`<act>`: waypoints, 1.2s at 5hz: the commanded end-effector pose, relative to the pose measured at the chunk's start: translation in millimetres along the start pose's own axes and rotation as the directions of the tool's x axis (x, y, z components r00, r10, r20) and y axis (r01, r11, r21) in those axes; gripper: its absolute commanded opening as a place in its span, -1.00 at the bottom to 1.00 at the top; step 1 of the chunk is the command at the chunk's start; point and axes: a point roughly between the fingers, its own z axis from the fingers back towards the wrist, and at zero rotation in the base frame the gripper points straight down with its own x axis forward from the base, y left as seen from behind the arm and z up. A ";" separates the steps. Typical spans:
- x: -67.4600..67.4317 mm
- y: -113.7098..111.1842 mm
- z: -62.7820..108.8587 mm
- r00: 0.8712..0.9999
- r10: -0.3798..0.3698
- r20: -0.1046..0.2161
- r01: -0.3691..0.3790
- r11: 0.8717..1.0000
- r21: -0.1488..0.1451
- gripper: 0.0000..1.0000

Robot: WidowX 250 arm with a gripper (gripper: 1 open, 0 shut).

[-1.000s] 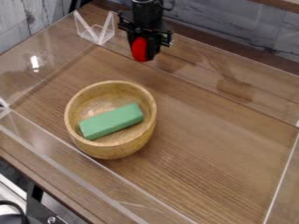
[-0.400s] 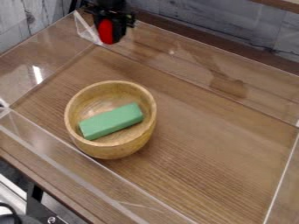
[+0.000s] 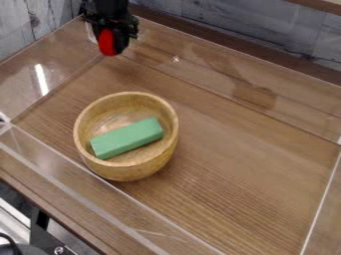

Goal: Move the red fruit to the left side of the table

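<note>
The red fruit (image 3: 108,41) is a small bright red ball held between the black fingers of my gripper (image 3: 110,38), which is shut on it. Both hang at the far left of the brown wood-grain table (image 3: 240,139), close to the back clear wall. Whether the fruit touches the tabletop I cannot tell. The gripper body covers the fruit's top, so its stem is hidden.
A round wooden bowl (image 3: 127,135) sits left of centre with a green block (image 3: 127,138) lying inside it. Low clear acrylic walls (image 3: 40,60) border the table on all sides. A folded clear piece stands at the back left corner.
The gripper has carried the red fruit leftward along the back of the table, from near the middle to the far left corner. The bowl and block have not moved.
</note>
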 end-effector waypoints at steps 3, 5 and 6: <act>-7.9 12.6 -7.2 1.000 0.001 -0.001 -0.001 1.000 0.014 -1.00; -36.8 -5.1 -17.3 0.981 0.188 -0.040 -0.188 0.982 -0.007 1.00; -38.2 -3.9 -17.6 0.972 0.228 -0.046 -0.230 0.973 -0.024 1.00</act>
